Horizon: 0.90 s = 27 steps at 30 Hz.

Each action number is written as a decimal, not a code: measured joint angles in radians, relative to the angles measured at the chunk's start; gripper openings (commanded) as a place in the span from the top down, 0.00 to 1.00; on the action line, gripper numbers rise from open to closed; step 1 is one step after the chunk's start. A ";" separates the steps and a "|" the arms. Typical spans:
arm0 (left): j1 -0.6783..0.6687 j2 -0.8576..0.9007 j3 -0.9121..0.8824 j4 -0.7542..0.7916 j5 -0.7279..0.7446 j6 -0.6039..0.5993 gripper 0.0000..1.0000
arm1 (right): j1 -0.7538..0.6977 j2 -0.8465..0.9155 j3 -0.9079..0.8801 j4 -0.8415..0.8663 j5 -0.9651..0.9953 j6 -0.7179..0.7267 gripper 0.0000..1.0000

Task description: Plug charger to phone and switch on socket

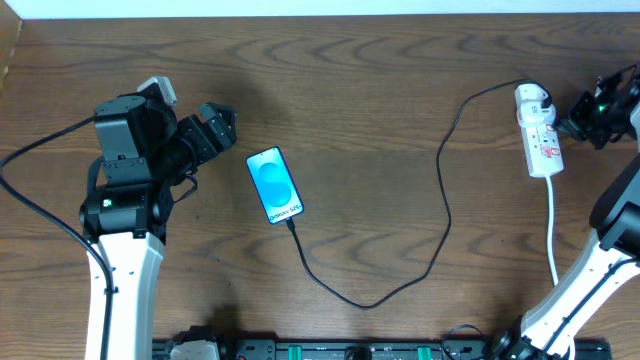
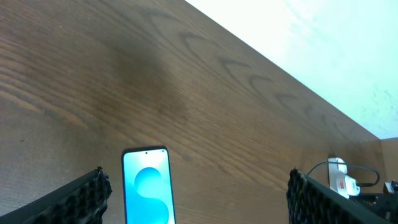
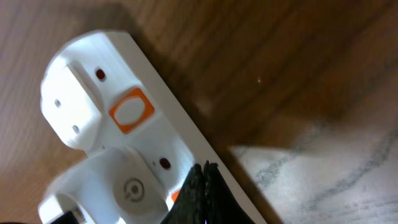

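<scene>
The phone (image 1: 274, 184) lies flat left of centre, its blue screen lit. The black charger cable (image 1: 440, 215) runs from the phone's near end, loops across the table and ends in a white plug (image 1: 530, 100) seated in the white socket strip (image 1: 545, 145) at the far right. My left gripper (image 1: 222, 125) is open, just left of the phone. The left wrist view shows the phone (image 2: 147, 190) between its spread fingers (image 2: 84, 199). My right gripper (image 3: 204, 180) is shut, its fingertips on the socket (image 3: 93, 74) by an orange switch (image 3: 176, 196).
The socket's own white cord (image 1: 553, 240) trails toward the front edge beside my right arm. A second orange switch (image 3: 132, 111) sits further along the strip. The table runs on to the right of the strip, with a pale patch of light on it.
</scene>
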 measured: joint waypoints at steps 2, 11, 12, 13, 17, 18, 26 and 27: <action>0.000 0.000 0.000 0.000 0.000 0.000 0.08 | 0.002 0.000 0.000 0.001 0.001 0.000 0.99; 0.000 0.000 0.000 0.000 0.000 0.000 0.08 | 0.003 0.000 0.003 -0.014 0.000 -0.060 0.99; 0.000 0.000 0.000 0.000 0.000 0.000 0.08 | 0.003 0.000 0.003 -0.016 0.000 -0.078 0.99; 0.000 0.000 0.000 0.000 0.000 0.000 0.08 | 0.003 0.000 0.003 -0.017 0.000 -0.092 0.99; 0.000 0.000 0.000 0.000 0.000 0.000 0.08 | 0.007 0.000 0.006 -0.020 -0.023 -0.175 0.99; 0.000 0.000 0.000 0.000 0.000 0.000 0.08 | 0.009 0.000 0.009 -0.020 -0.030 -0.184 0.99; 0.000 0.001 0.000 0.000 0.000 0.000 0.08 | 0.012 0.001 0.010 -0.019 -0.029 -0.182 0.99; 0.000 0.001 0.000 0.000 0.000 0.000 0.08 | 0.012 0.001 0.011 -0.027 -0.029 -0.174 0.99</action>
